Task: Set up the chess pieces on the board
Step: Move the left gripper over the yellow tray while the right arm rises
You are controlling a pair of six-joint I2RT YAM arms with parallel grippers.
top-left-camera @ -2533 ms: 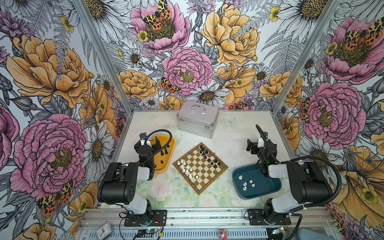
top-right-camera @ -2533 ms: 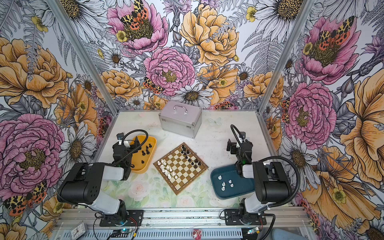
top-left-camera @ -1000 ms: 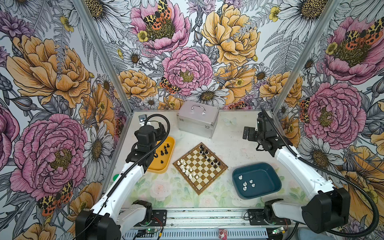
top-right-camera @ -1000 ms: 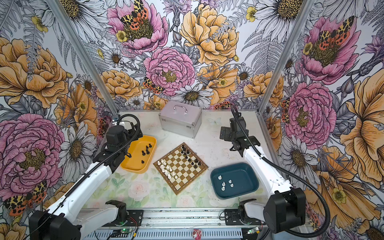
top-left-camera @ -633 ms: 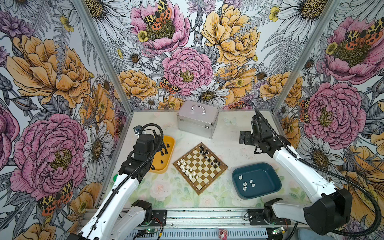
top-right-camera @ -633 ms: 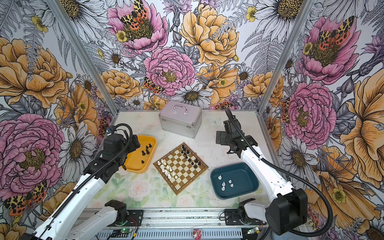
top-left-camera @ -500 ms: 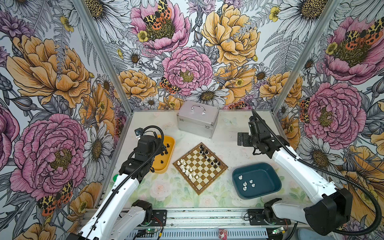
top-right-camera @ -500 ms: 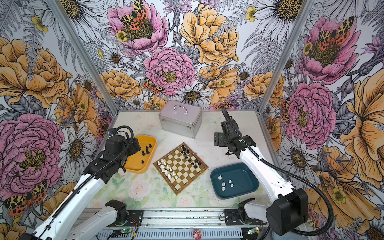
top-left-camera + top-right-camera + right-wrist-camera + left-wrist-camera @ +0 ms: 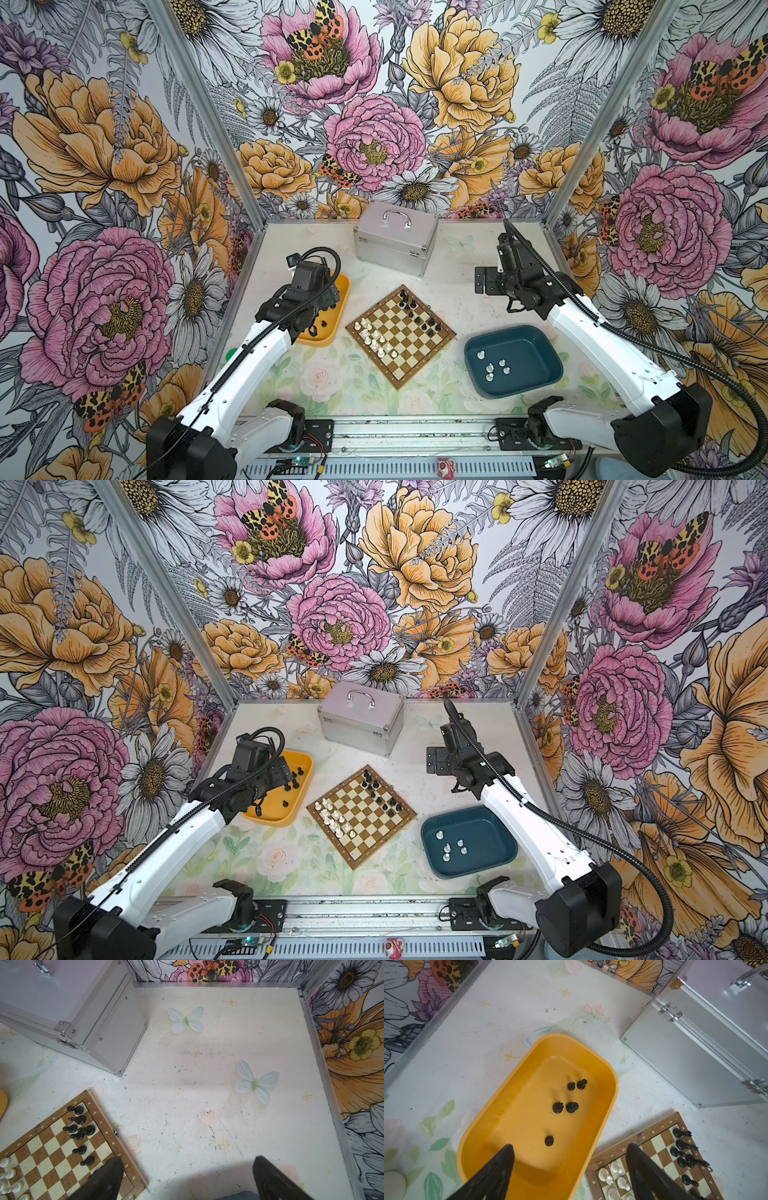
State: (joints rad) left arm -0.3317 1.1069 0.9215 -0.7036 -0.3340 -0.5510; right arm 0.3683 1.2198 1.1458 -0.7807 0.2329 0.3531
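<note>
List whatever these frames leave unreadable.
- Left claw: hidden under the left arm in both top views; the left wrist view's edge cuts its fingers.
- Yellow tray: left part covered by that arm in both top views.
- White pieces in teal tray: too small in top views to tell types.
- Board: cut by the edge in both wrist views.
- Case: shut, contents unseen in every view.

Right pincer point(image 9: 188, 1160) agape near board point(image 9: 62, 1147) corner
</note>
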